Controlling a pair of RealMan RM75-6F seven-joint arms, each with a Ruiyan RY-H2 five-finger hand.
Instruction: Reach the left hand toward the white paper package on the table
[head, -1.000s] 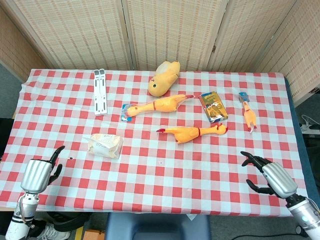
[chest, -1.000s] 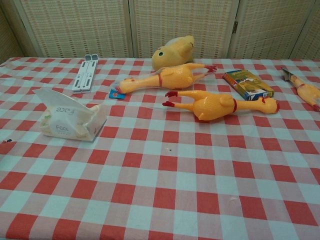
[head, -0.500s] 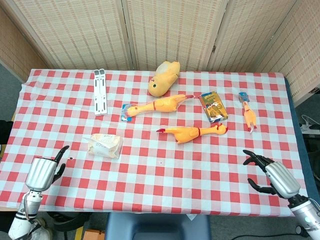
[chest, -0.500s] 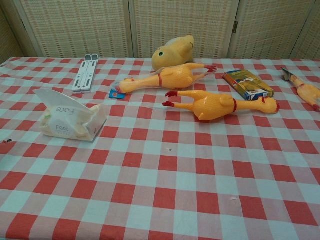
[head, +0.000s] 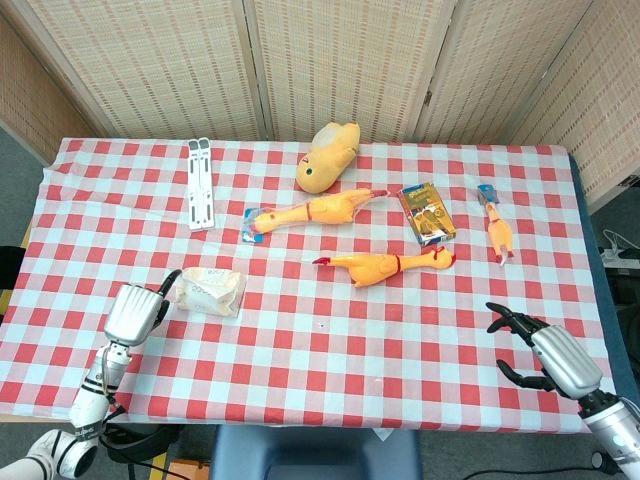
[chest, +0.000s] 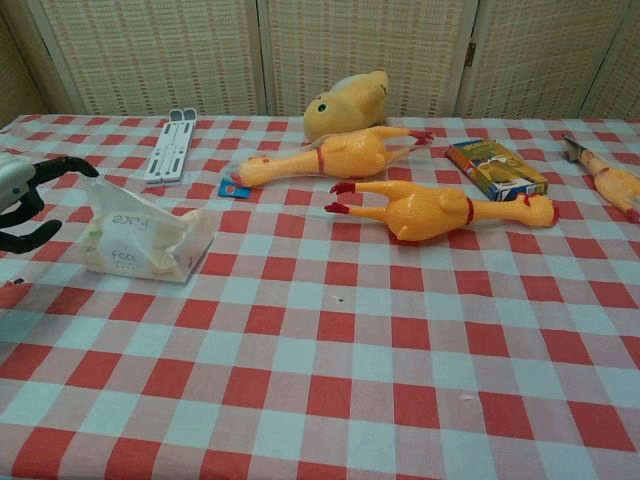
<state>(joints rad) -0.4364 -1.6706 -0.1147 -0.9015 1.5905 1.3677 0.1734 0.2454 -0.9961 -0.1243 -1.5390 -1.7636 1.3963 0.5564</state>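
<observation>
The white paper package (head: 211, 289) lies left of centre on the checked table; the chest view shows the package (chest: 140, 243) crumpled, with faint print on its side. My left hand (head: 133, 310) hovers just left of it, fingers apart, holding nothing. In the chest view the left hand (chest: 25, 195) enters at the left edge, its upper dark fingertip touching the package. My right hand (head: 548, 352) hangs open near the table's front right corner, far from the package.
Two rubber chickens (head: 312, 212) (head: 388, 265) lie mid-table, and a third small one (head: 496, 229) lies at the right. A yellow plush toy (head: 327, 156), a white folding stand (head: 200, 182) and a colourful box (head: 427, 212) sit further back. A folding screen stands behind.
My left hand has swung from the table's front left corner inward and forward to just beside the package, entering the chest view. The right hand has barely shifted.
</observation>
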